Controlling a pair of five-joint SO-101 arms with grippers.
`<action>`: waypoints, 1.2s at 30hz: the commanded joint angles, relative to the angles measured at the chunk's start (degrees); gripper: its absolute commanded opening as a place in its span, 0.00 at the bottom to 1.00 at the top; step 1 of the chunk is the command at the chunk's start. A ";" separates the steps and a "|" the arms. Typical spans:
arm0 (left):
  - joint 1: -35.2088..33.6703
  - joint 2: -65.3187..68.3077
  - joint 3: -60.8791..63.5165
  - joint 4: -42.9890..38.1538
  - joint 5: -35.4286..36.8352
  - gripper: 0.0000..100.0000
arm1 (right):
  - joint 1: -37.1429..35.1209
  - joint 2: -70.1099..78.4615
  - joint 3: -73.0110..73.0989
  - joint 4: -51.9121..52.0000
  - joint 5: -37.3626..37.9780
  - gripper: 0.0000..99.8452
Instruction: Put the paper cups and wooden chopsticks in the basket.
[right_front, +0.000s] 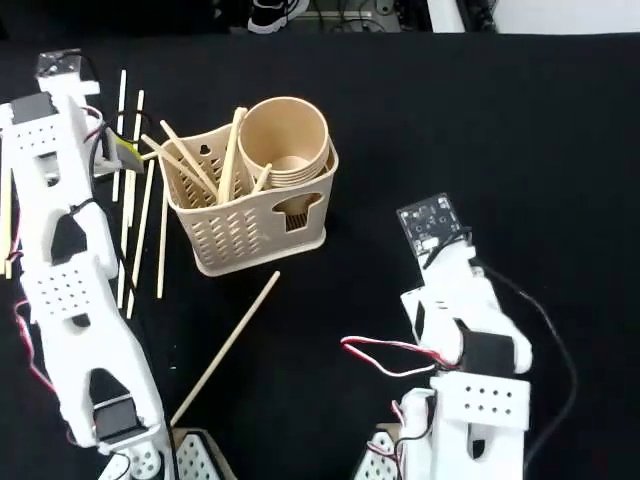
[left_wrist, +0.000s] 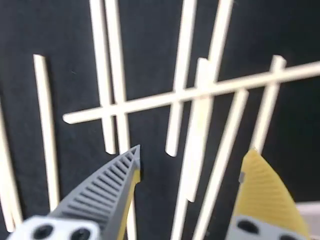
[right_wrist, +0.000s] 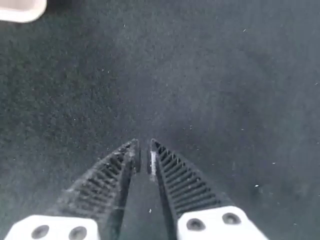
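Note:
The beige basket (right_front: 215, 235) stands left of centre and holds stacked paper cups (right_front: 285, 135) and several wooden chopsticks (right_front: 232, 155). More loose chopsticks (right_front: 143, 215) lie on the black cloth left of the basket, and one chopstick (right_front: 225, 347) lies diagonally in front of it. My left gripper (left_wrist: 195, 152) hangs open just above the loose chopsticks (left_wrist: 200, 127), one of which (left_wrist: 195, 91) lies crosswise over the others. My right gripper (right_wrist: 143, 147) is shut and holds nothing, over bare cloth right of the basket.
The left arm (right_front: 70, 290) stretches along the table's left side, the right arm (right_front: 465, 330) sits at the lower right. Black cloth covers the table; its right half and far side are bare.

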 joint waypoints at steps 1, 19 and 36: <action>-6.46 5.36 -23.96 6.42 -0.79 0.31 | -0.62 2.95 1.63 -4.13 -2.73 0.05; -20.88 17.41 -16.22 -10.02 -9.76 0.31 | -0.70 5.32 9.89 -12.22 -2.73 0.05; -18.51 19.34 -17.63 -0.18 -10.11 0.03 | -0.70 5.23 11.38 -13.89 -2.55 0.05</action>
